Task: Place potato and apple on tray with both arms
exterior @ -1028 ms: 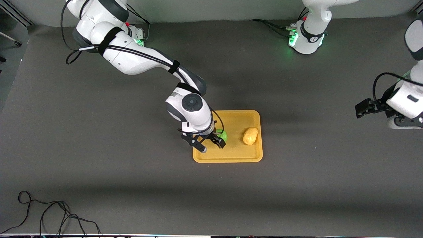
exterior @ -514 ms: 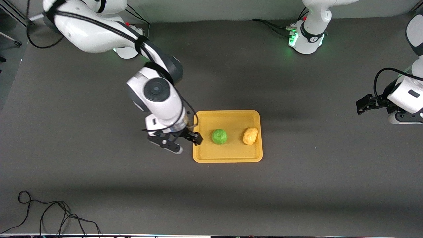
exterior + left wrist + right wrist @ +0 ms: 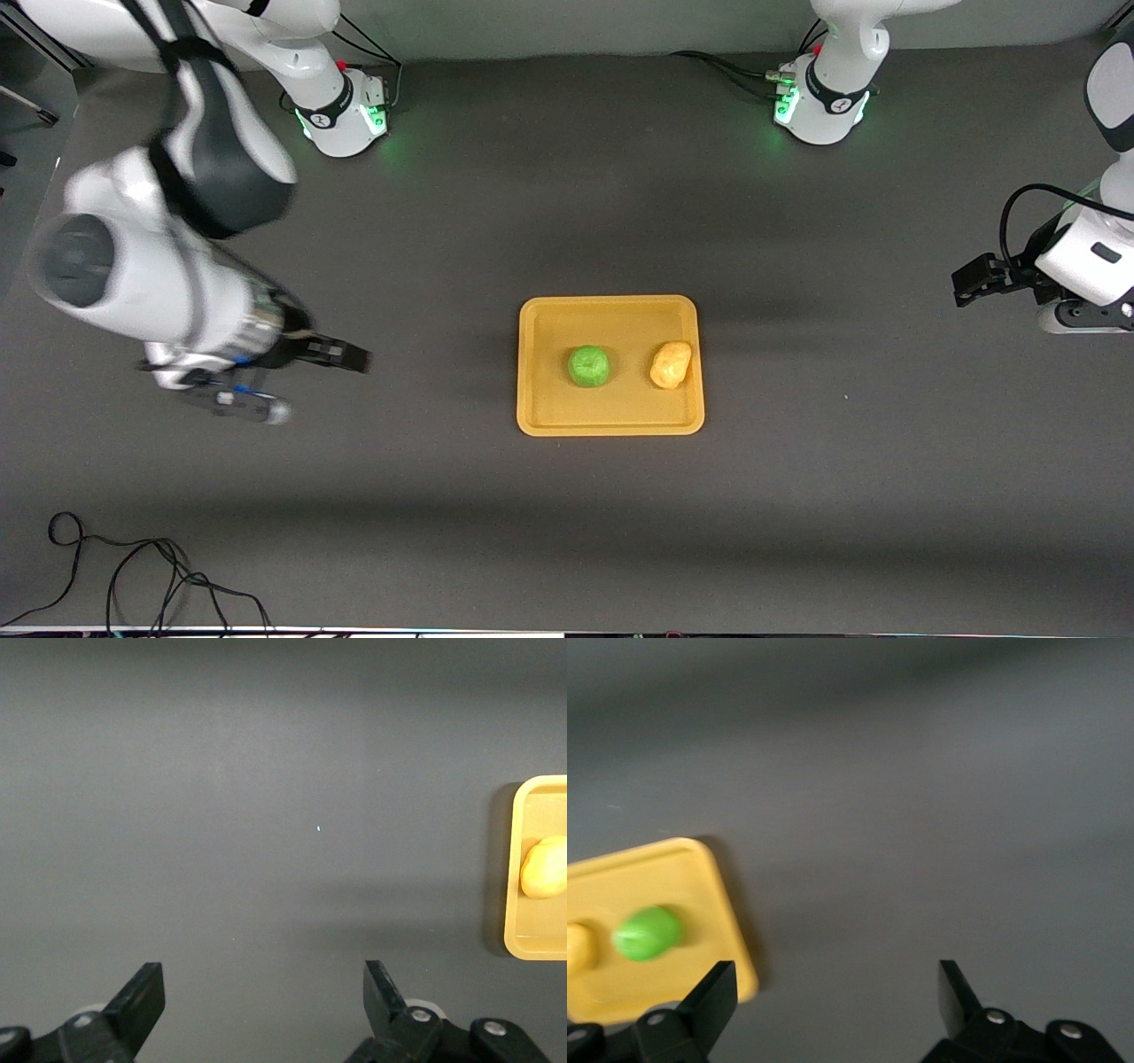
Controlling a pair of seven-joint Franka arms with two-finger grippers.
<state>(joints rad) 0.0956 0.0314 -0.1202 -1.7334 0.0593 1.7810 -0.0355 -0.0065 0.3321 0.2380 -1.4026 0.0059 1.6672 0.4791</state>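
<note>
The green apple (image 3: 588,366) and the yellow-tan potato (image 3: 671,364) lie side by side on the orange-yellow tray (image 3: 610,418) at mid-table, the potato toward the left arm's end. My right gripper (image 3: 314,381) is open and empty, raised over bare table toward the right arm's end, well clear of the tray. Its wrist view shows the apple (image 3: 647,933), a sliver of potato (image 3: 574,948) and the tray (image 3: 718,904). My left gripper (image 3: 970,285) is open and empty, waiting at the left arm's end. Its wrist view shows the tray's rim (image 3: 514,868) and the potato (image 3: 545,868).
The two arm bases (image 3: 341,111) (image 3: 819,102) stand along the table's top edge in the front view. A loose black cable (image 3: 133,576) lies near the table's front edge toward the right arm's end. The dark grey table (image 3: 567,514) surrounds the tray.
My right gripper has let go of the apple on the tray, lifted, and swung away toward the right arm's end. The left arm has barely moved.
</note>
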